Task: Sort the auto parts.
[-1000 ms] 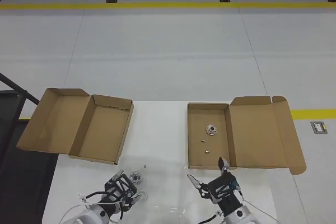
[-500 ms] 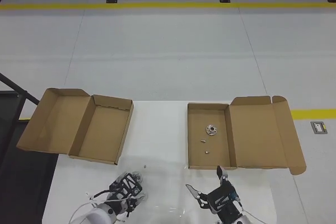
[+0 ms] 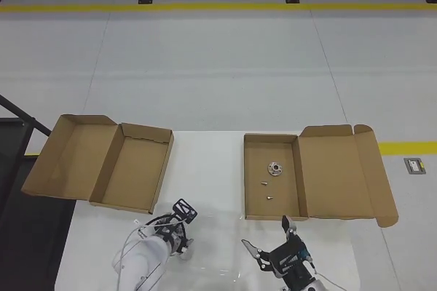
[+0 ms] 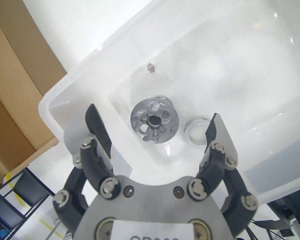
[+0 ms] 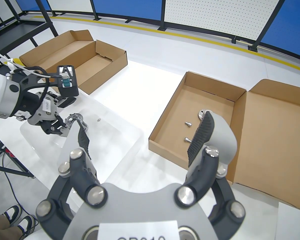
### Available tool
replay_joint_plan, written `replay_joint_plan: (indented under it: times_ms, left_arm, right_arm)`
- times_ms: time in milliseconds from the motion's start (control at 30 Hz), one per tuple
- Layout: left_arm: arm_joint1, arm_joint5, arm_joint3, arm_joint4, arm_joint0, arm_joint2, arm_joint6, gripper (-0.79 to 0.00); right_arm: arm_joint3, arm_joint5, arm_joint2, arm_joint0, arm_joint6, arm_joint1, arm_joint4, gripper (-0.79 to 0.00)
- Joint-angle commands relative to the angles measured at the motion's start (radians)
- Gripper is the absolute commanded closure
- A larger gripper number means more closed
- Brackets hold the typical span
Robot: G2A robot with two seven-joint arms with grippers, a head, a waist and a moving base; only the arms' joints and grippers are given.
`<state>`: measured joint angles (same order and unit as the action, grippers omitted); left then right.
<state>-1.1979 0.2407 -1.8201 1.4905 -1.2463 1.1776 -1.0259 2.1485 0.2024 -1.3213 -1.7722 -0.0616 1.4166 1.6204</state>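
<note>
My left gripper (image 4: 153, 113) hangs open above a clear plastic bin (image 4: 65, 93), its fingers still short of a round metal gear hub (image 4: 155, 122). A small metal ring (image 4: 197, 134) lies right beside the hub, near one finger. A tiny screw (image 4: 151, 68) rests farther along the bin floor. My right gripper (image 5: 142, 132) is open and holds nothing, near the table's front edge (image 3: 266, 236). The right cardboard box (image 3: 256, 196) contains a flanged metal hub (image 3: 274, 169) and two bolts (image 3: 266, 185). The left arm (image 3: 160, 247) is at the front left.
An open cardboard box (image 3: 131, 174) with its lid folded out sits at the table's left; nothing shows in it. The right box's lid (image 3: 342, 174) lies flat to the right. A black frame (image 3: 14, 116) stands left of the table. White table lies between the boxes.
My left wrist has swung forward and tipped down over the bin. My right gripper drew back slightly toward the front edge, then held still.
</note>
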Motion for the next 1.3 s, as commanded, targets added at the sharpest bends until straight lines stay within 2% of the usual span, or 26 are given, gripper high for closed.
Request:
replay_joint_plan:
  times_ms: [0,67,100,133,167,200,267,367,567,667,833,1033,1267]
  left_arm:
    - [-0.005,-0.002,0.026,-0.023,0.029,-0.011,-0.039,-0.785]
    - [-0.008,-0.009,0.043,-0.033,0.048,-0.019,-0.064,-0.785]
    - [-0.010,-0.014,0.050,-0.038,0.055,-0.024,-0.072,-0.714]
    - [-0.011,-0.016,0.055,-0.042,0.061,-0.028,-0.077,-0.563]
    - [-0.012,-0.020,0.061,-0.044,0.065,-0.030,-0.082,-0.453]
    - [-0.013,-0.024,0.066,-0.044,0.069,-0.033,-0.090,-0.379]
    - [-0.015,-0.030,0.071,-0.044,0.074,-0.036,-0.100,-0.296]
    - [-0.016,-0.038,0.071,-0.046,0.077,-0.035,-0.113,0.000]
    - [-0.012,-0.037,0.011,-0.048,0.050,-0.012,-0.131,0.000]
    - [-0.007,-0.013,-0.073,-0.071,0.007,0.015,-0.130,0.000]
    - [0.009,0.022,-0.264,-0.075,-0.090,0.091,-0.121,0.000]
    - [0.023,0.017,-0.460,-0.127,-0.203,0.244,-0.065,0.000]
    - [0.032,0.016,-0.530,-0.286,-0.311,0.519,0.080,0.000]
  right_arm:
    - [0.000,0.000,0.000,0.000,0.000,0.000,0.000,-0.785]
    - [0.000,0.000,0.000,0.000,0.000,0.000,0.000,-0.785]
    - [0.000,0.000,0.000,0.000,0.000,0.000,0.000,-0.785]
    - [0.000,0.000,0.000,0.000,0.000,0.000,0.000,-0.785]
    - [0.000,0.000,0.000,0.000,0.000,0.000,0.000,-0.785]
    - [0.000,0.000,0.000,0.000,0.000,0.000,0.000,-0.785]
    - [0.000,0.000,0.000,0.000,0.000,0.000,0.000,-0.785]
    - [0.000,0.000,0.000,0.000,0.000,0.000,0.000,-0.785]
    - [0.000,0.000,0.000,0.000,0.000,0.000,0.000,-0.785]
    - [0.000,0.000,0.000,0.000,0.000,0.000,0.000,-0.785]
    - [0.000,0.000,0.000,0.000,0.000,0.000,0.000,-0.785]
    - [0.000,0.000,0.000,0.000,0.000,0.000,0.000,-0.785]
    - [0.000,0.000,0.000,0.000,0.000,0.000,0.000,-0.785]
